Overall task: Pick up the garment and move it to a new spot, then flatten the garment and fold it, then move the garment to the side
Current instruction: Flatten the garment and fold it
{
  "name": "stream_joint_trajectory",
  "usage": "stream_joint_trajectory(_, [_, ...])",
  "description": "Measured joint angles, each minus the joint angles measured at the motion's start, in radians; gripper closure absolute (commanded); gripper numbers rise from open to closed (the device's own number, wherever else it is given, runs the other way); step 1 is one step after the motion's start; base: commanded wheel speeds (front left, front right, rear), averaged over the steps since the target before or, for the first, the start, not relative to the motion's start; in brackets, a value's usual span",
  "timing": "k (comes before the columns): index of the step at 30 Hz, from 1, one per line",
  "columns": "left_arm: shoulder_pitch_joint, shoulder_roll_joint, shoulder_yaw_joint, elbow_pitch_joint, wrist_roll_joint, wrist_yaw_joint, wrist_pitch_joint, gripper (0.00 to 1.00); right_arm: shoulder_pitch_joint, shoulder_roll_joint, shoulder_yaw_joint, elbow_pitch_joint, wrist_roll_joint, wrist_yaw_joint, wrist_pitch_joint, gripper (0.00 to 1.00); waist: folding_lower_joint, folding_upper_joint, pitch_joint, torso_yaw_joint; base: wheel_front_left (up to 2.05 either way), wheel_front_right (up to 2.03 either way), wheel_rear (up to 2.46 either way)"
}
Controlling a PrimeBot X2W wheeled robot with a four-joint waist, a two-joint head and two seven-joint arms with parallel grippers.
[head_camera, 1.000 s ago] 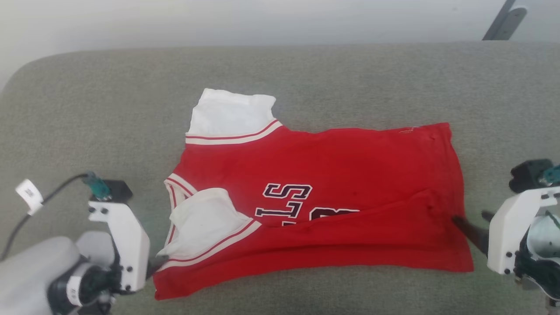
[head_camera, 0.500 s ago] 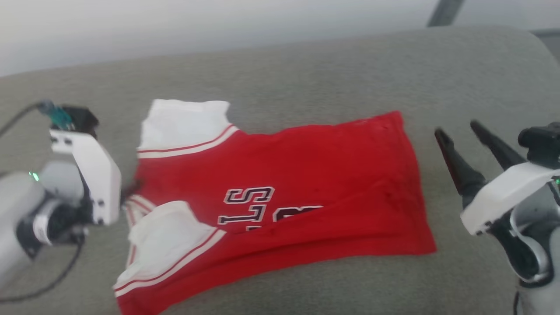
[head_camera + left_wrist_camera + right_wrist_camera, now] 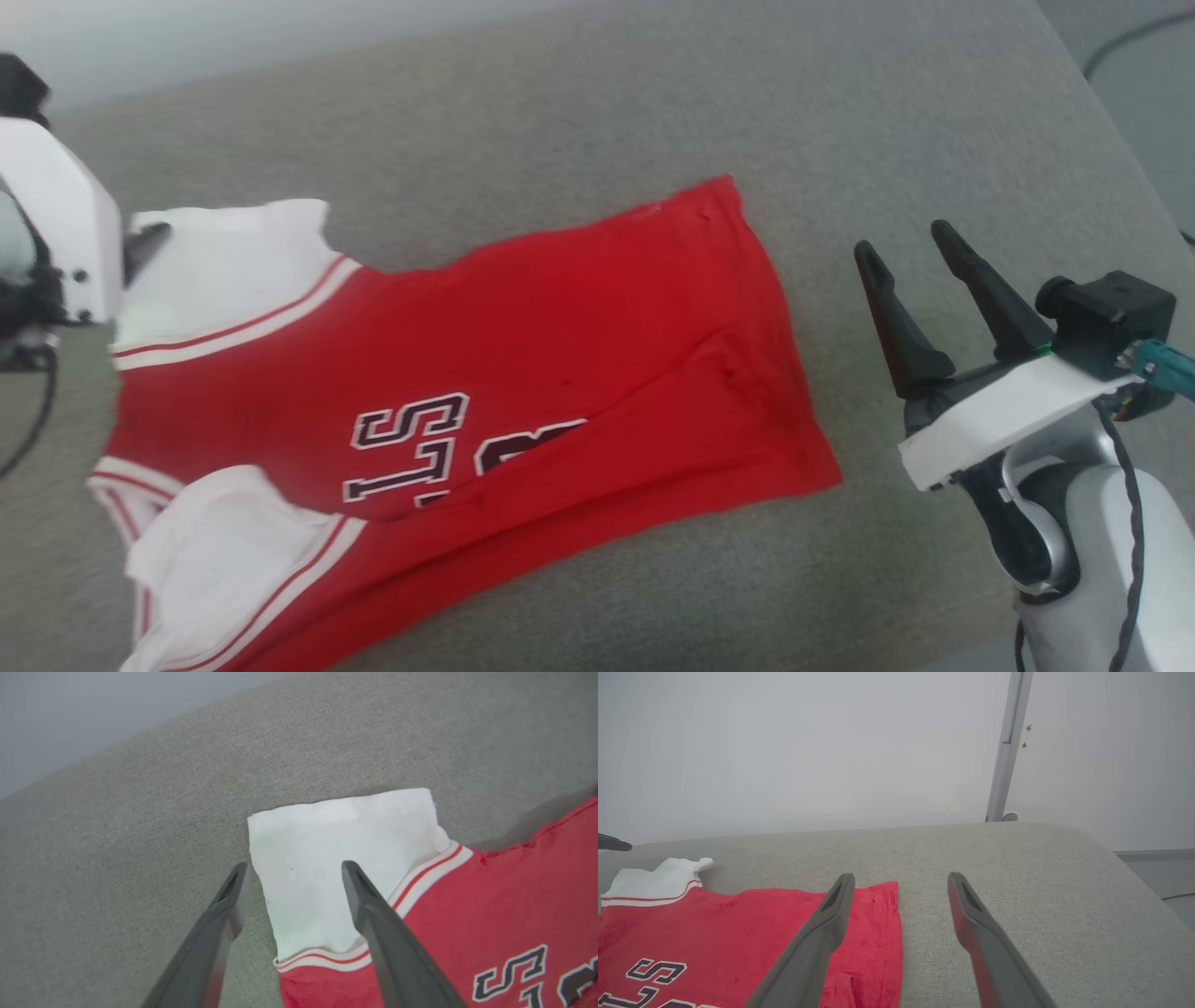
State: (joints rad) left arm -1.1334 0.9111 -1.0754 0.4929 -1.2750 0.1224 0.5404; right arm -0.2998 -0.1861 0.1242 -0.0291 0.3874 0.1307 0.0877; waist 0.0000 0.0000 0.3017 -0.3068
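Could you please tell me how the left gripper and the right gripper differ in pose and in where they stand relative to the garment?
The left gripper hangs over the garment's white sleeve, one finger above cloth and one above the grey cushion. The right gripper stands beside the hem, apart from the cloth. The left gripper points steeply down, while the right gripper points nearly level, toward the wall. Both are open and empty.

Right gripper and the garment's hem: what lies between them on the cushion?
Bare grey cushion, nothing else. The head view shows it: the open right gripper stands apart from the garment.
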Motion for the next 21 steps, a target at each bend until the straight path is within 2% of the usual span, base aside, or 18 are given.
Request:
stream_joint_trajectory(9, [-0.081, -0.036, -0.006, 0.202, 0.034, -0.048, 0.044, 0.0, -0.026, 0.025, 0.015, 0.027, 0.001, 0.0, -0.026, 0.0, 0.0, 0.0, 0.087, -0.063, 0.0, 0.0, 0.0])
stream_joint_trajectory(17, [-0.103, -0.085, 0.0, 0.356, 0.001, -0.054, 0.112, 0.0, -0.049, 0.03, 0.032, 0.033, 0.012, 0.0, 0.012, 0.0, 0.0, 0.0, 0.141, -0.079, 0.0, 0.0, 0.0])
stream_joint_trajectory(19, [-0.116, -0.1, -0.003, 0.377, -0.01, -0.059, 0.129, 0.83, -0.061, 0.03, 0.035, 0.035, 0.023, 0.0, 0.034, 0.0, 0.0, 0.0, 0.146, -0.075, 0.0, 0.0, 0.0])
stream_joint_trajectory(20, [-0.121, -0.105, -0.004, 0.386, -0.01, -0.061, 0.134, 1.0, -0.067, 0.028, 0.036, 0.037, 0.027, 0.0, 0.049, 0.0, 0.0, 0.0001, 0.148, -0.072, 0.0, 0.0, 0.0])
stream_joint_trajectory(21, [-0.124, -0.112, -0.006, 0.393, -0.009, -0.063, 0.136, 1.0, -0.077, 0.027, 0.036, 0.041, 0.033, 0.0, 0.066, 0.0, 0.0, 0.0001, 0.149, -0.069, 0.0, 0.0, 0.0])
